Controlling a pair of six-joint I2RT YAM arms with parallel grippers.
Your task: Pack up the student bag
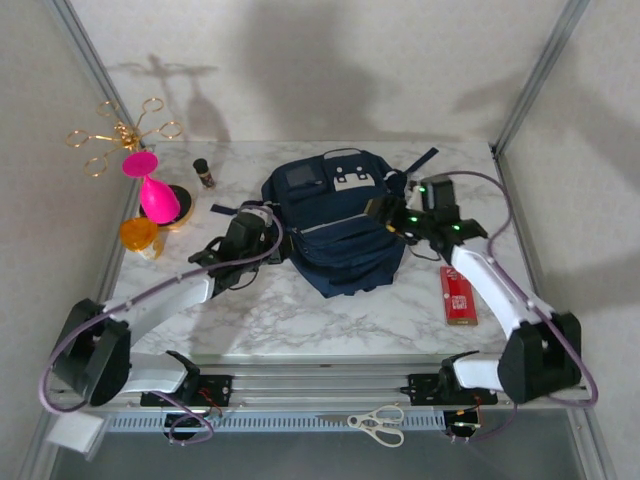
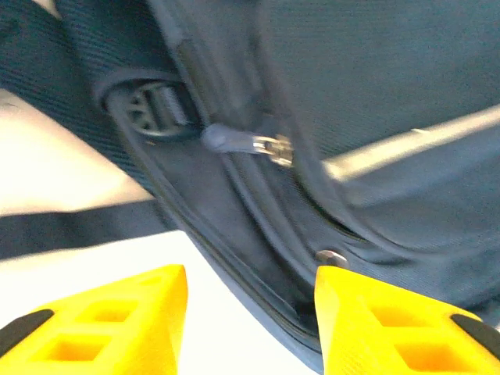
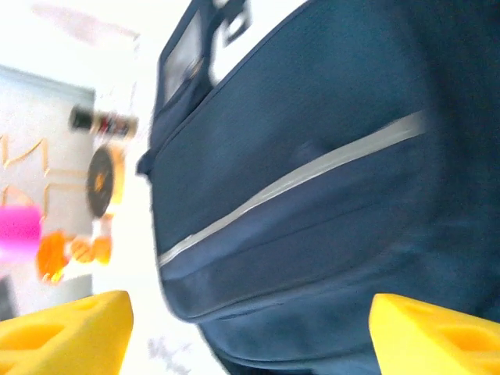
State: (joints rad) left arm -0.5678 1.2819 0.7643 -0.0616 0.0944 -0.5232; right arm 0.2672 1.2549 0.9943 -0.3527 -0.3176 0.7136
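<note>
Navy student bag point(image 1: 340, 250) with grey stripe, white grey-veined marble table point(image 1: 300, 325), pink goblet point(image 1: 155, 195), red packet point(image 1: 459, 296).

Robot lab test cell, not home or office. Evidence: left arm point(image 1: 160, 300) and right arm point(image 1: 490, 285) bolted to slotted metal rail point(image 1: 320, 385) at near edge of marble-pattern worktop point(image 1: 300, 320). Aluminium frame posts point(image 1: 545, 75) plus plain white panels point(image 1: 330, 60) box it in. Purple cable point(image 1: 508, 215) looped off arm. Mismatched props: student bag point(image 1: 335, 225), pink goblet point(image 1: 155, 190), gold wire rack point(image 1: 120, 130), scissors point(image 1: 378, 424) on front ledge.
</note>
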